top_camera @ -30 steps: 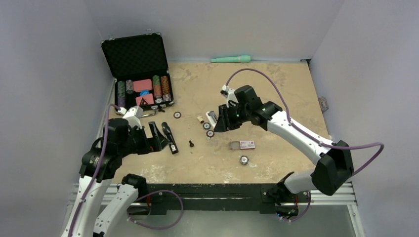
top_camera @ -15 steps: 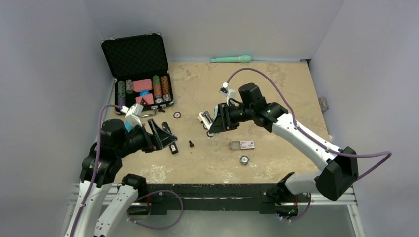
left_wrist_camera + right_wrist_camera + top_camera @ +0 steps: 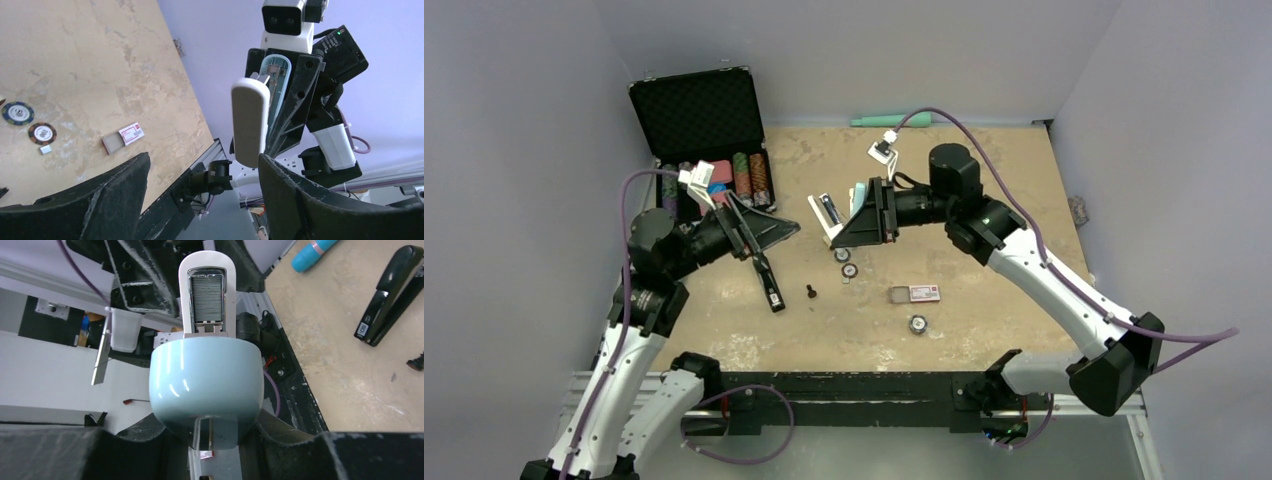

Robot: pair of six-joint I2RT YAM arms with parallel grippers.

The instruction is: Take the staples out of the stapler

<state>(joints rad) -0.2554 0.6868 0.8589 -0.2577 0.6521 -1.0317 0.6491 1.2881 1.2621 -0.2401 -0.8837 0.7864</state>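
My right gripper (image 3: 856, 222) is shut on a small light-blue and white stapler (image 3: 861, 198), held above the table with its white arm (image 3: 827, 212) swung open. In the right wrist view the blue body (image 3: 206, 380) sits between my fingers (image 3: 295, 445). A grey ribbed strip of staples (image 3: 206, 299) lies in the white arm's channel. My left gripper (image 3: 774, 232) is open and empty in the air, just left of the stapler. In the left wrist view the white arm (image 3: 249, 120) stands just beyond my open gripper (image 3: 205, 200).
A black stapler (image 3: 764, 275) lies on the table below my left gripper. Poker chips (image 3: 842, 256), a small staple box (image 3: 914, 294) and a tiny pale piece (image 3: 845, 281) lie mid-table. An open chip case (image 3: 709, 150) stands back left, with a green tube (image 3: 891, 120) at the back.
My right gripper has lifted the small stapler off the table and turned it leftward. My left gripper has risen from beside the black stapler and swung right, toward it.
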